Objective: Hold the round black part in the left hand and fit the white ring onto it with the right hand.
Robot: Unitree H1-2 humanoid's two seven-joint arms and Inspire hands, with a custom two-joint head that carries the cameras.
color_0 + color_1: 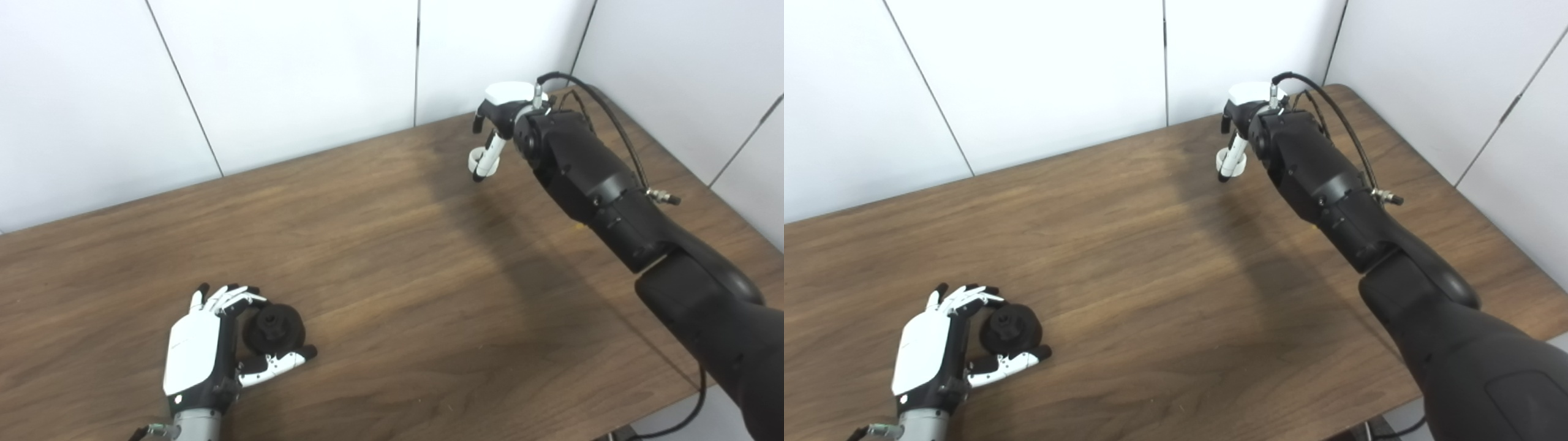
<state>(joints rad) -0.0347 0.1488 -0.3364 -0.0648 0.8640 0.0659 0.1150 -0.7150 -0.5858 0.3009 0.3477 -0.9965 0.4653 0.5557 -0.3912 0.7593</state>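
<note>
The round black part (274, 329) lies on the wooden table (392, 257) at the near left. My left hand (208, 343) is closed around it, fingers curled over its far side and thumb pressed along its near edge. My right hand (499, 119) is at the far right of the table, back upward and fingers pointing down. A small white ring (478, 161) sits pinched at its fingertips (1226, 160); the black forearm hides most of the grip.
White wall panels (294, 73) border the table at the back and along the right. The right arm (612, 196) stretches across the table's right side, with a black cable (612, 122) looping over it.
</note>
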